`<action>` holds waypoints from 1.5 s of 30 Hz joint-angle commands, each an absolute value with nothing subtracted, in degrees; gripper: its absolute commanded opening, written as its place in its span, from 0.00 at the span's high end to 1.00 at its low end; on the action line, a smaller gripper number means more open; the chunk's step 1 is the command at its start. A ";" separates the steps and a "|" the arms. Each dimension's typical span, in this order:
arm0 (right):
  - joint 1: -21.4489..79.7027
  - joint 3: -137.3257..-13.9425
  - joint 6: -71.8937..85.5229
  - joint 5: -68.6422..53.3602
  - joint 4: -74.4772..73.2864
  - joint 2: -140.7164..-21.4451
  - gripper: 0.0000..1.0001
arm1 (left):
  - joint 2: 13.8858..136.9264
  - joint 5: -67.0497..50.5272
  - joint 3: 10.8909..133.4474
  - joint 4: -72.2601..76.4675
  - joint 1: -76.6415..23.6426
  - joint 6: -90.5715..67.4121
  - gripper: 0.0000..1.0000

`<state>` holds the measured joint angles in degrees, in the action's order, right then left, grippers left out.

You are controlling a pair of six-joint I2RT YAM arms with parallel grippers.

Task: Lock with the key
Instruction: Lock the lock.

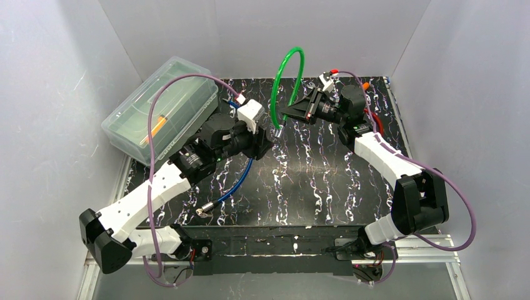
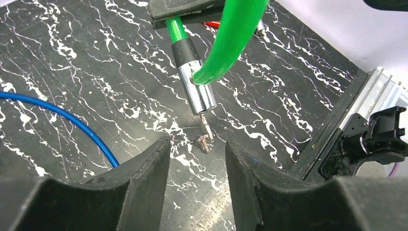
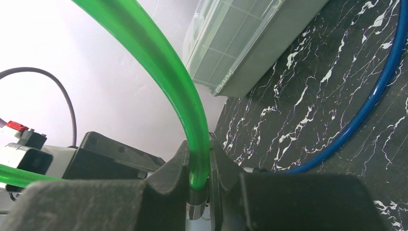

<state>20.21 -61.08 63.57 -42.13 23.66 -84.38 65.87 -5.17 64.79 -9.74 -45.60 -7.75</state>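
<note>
The green cable lock [image 1: 282, 75] arcs above the marbled worktop [image 1: 325, 187], pinched by the right claw [image 3: 198, 180] just above its chrome barrel [image 2: 197, 89]. The left claw [image 2: 197, 159] stands spread just short of the small key [image 2: 206, 134] hanging from that barrel. The risk lies here: the barrel dangles on a flexible cable, so a slightly offset pinch may swing it or knock the key loose. Only the left wrist view shows the key; the top and right wrist views both show the clear lidded box [image 1: 159, 109] and the blue cable [image 1: 234, 184].
</note>
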 commanded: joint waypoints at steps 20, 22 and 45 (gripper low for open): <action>19.80 -64.43 64.76 -40.83 24.92 -83.32 0.99 | 69.62 -1.35 64.69 -8.45 -47.41 -10.91 0.93; 19.70 -64.75 64.69 -40.15 23.75 -83.55 0.99 | 69.53 -0.82 64.52 -8.44 -47.77 -10.42 1.00; 11.73 -69.89 60.03 -36.47 13.91 -84.86 0.99 | 66.30 1.47 57.29 -12.66 -52.65 -16.14 1.00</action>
